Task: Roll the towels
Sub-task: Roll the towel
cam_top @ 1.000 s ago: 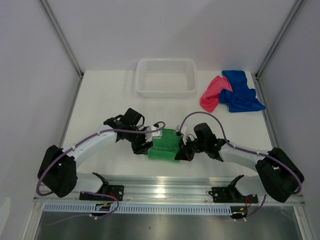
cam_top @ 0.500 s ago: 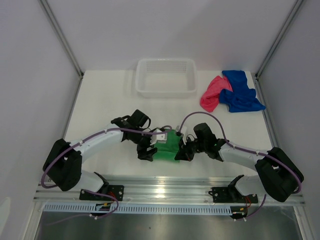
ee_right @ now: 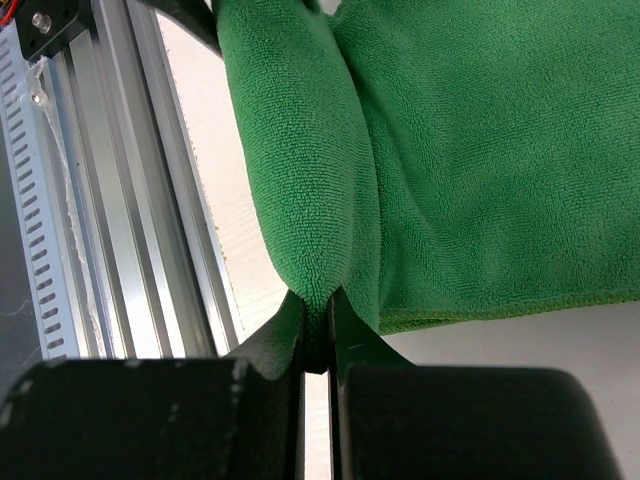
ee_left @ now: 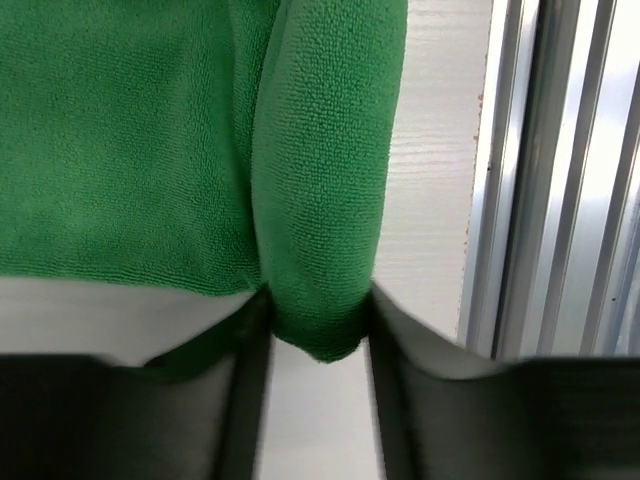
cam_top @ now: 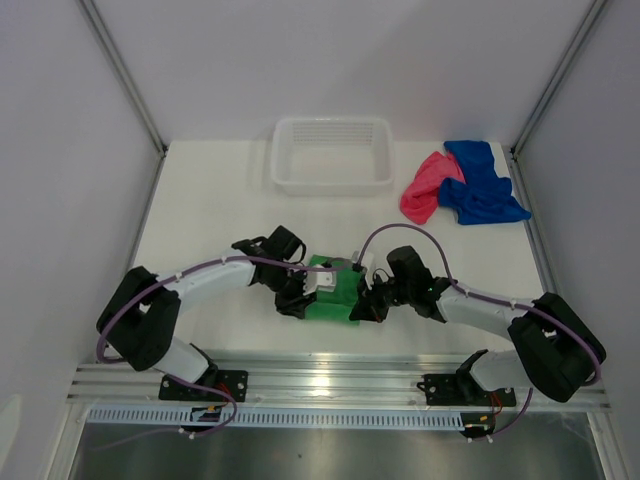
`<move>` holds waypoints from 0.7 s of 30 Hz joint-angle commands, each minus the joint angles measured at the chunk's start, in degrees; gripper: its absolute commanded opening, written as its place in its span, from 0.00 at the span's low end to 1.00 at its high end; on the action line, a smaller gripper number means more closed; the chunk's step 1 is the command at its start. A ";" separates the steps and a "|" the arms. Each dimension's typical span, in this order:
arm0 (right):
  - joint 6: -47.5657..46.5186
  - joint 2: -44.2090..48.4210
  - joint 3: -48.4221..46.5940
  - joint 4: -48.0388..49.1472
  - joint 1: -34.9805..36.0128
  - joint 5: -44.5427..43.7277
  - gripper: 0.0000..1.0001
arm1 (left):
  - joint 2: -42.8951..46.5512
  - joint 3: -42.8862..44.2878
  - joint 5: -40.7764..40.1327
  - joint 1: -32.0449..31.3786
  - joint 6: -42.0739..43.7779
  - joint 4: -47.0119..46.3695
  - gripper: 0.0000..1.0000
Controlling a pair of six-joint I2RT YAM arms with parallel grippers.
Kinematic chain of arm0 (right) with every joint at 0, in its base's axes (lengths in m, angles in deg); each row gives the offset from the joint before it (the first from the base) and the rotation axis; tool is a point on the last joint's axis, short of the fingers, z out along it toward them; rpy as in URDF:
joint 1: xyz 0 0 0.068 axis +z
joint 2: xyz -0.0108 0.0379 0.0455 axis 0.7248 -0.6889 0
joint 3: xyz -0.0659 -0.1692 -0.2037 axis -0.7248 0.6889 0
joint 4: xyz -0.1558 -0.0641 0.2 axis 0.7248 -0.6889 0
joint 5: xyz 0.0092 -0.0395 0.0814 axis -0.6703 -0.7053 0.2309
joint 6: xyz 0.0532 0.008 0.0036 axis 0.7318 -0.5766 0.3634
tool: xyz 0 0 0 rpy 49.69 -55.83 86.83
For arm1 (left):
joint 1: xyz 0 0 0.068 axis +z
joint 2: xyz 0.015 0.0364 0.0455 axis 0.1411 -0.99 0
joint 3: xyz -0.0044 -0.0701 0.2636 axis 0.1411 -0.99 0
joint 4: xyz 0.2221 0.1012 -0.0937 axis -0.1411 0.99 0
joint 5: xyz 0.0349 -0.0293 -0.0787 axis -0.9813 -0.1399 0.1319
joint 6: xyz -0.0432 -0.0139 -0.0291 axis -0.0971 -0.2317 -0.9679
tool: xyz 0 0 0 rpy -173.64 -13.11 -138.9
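The green towel (cam_top: 335, 292) lies near the table (cam_top: 220, 200) front edge. One end of its rolled fold is pinched thin in the right gripper (ee_right: 318, 340) — the other sits gripped between the left gripper (ee_left: 318, 330) half-parted jaws.

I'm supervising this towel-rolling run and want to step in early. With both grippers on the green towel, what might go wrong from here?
1. The right gripper pinches only a thin tip of the rolled fold of the green towel; it may slip free.
2. The left gripper holds just the other end, so the roll may turn lopsided.
3. The fold lies close to the metal rail and may drag onto it.
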 commanded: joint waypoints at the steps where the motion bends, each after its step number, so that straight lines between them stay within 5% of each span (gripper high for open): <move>1: 1.30 -0.57 -0.10 1.44 -0.57 1.16 0.00 | -1.57 -0.08 1.35 -0.19 -0.64 -0.39 0.37; 4: 3.14 -0.75 -0.10 0.74 -1.10 1.95 0.00 | -2.63 1.32 5.28 -0.10 -1.52 2.68 0.26; 10: 10.17 -1.79 0.95 0.38 -4.17 3.18 0.00 | -5.44 4.22 8.20 0.68 -4.60 6.47 0.20; 21: 12.55 -10.24 -3.97 -2.25 -9.71 4.50 0.00 | -12.74 9.94 6.72 7.37 -12.06 3.22 0.32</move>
